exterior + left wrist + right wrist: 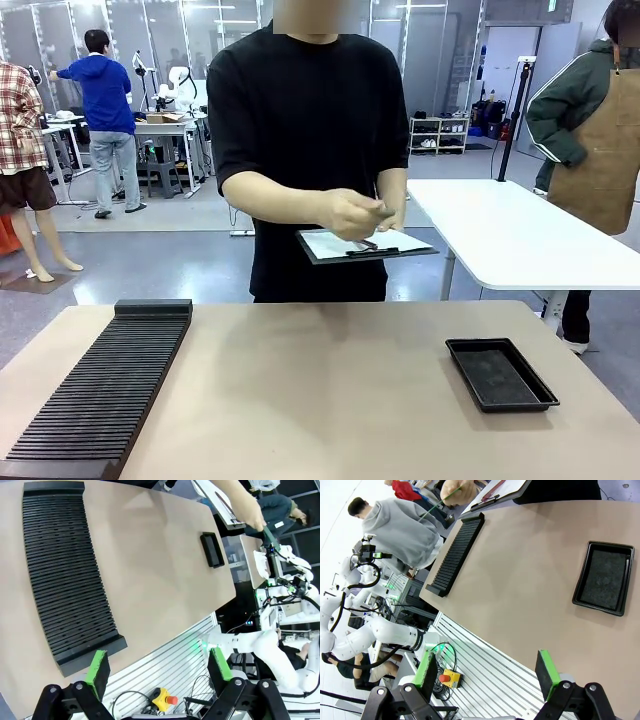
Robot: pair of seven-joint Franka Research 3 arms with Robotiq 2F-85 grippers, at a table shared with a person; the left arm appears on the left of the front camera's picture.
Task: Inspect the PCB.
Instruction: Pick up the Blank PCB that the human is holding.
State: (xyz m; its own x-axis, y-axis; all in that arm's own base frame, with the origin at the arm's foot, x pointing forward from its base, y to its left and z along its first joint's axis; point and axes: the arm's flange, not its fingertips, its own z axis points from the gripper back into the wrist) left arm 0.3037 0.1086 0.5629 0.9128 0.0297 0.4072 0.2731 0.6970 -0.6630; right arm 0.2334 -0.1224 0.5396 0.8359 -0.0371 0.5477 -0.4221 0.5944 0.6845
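Rack [110,385], black and ribbed, lies on the left of the table [320,400]. In the middle a person stands behind the table. One hand [355,213] is closed tight on the PCB [269,534], held up over a clipboard [365,246]. A black tray [500,374] sits on the right. The left gripper [159,667] and right gripper [486,672] are spread wide, holding nothing.
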